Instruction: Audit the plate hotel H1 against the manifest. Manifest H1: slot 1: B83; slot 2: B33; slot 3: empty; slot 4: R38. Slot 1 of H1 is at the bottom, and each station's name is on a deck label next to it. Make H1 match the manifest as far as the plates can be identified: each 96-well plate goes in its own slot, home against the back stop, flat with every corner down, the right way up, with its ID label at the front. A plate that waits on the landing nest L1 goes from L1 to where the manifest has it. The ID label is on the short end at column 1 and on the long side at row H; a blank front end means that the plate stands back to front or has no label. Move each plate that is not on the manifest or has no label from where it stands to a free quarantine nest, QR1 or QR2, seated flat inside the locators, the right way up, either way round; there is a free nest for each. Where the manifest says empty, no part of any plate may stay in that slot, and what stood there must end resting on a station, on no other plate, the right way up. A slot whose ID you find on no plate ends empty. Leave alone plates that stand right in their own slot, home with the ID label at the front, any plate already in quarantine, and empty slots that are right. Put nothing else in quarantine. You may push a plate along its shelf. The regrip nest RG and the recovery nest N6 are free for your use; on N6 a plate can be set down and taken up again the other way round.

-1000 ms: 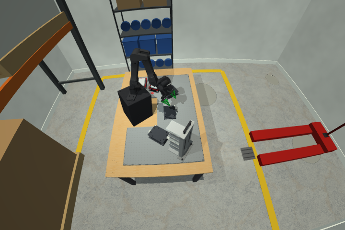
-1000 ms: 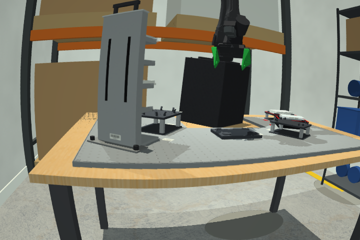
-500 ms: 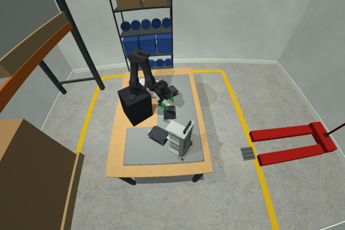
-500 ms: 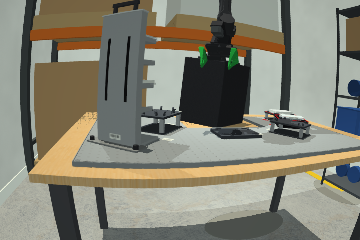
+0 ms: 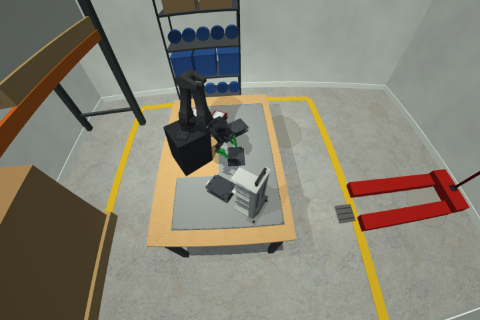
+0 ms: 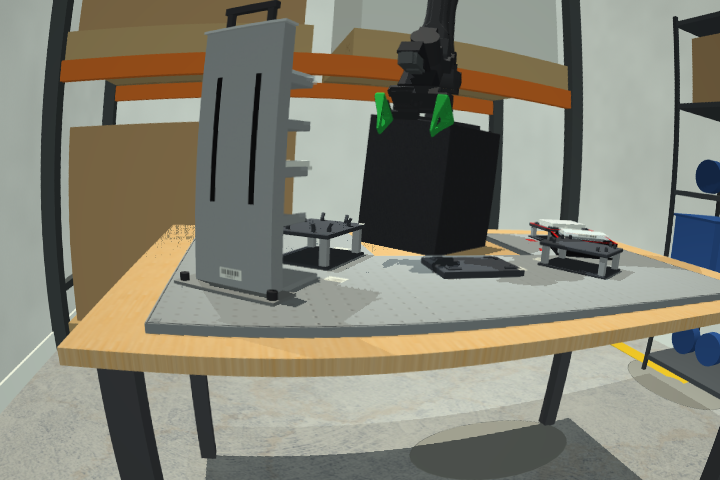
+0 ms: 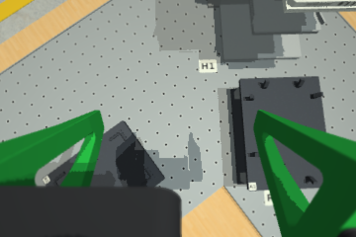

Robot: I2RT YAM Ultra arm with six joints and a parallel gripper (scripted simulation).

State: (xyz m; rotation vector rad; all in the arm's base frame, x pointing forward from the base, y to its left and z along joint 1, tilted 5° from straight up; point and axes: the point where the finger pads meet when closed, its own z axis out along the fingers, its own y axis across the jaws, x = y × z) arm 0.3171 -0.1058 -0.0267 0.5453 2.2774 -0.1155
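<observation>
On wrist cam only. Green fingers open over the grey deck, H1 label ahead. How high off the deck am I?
Observer: High. In the exterior view the gripper hangs open and empty, about level with the top of the black pedestal, far above the flat dark pad on the deck.
Operator: Any plates outside my frame?
Observer: Two white plates lie on raised stands at the end of the table away from the hotel.
Operator: And the hotel itself?
Observer: A tall grey tower with a handle on top. Its shelf ends stick out on one side, but what is on them cannot be told from here.
</observation>
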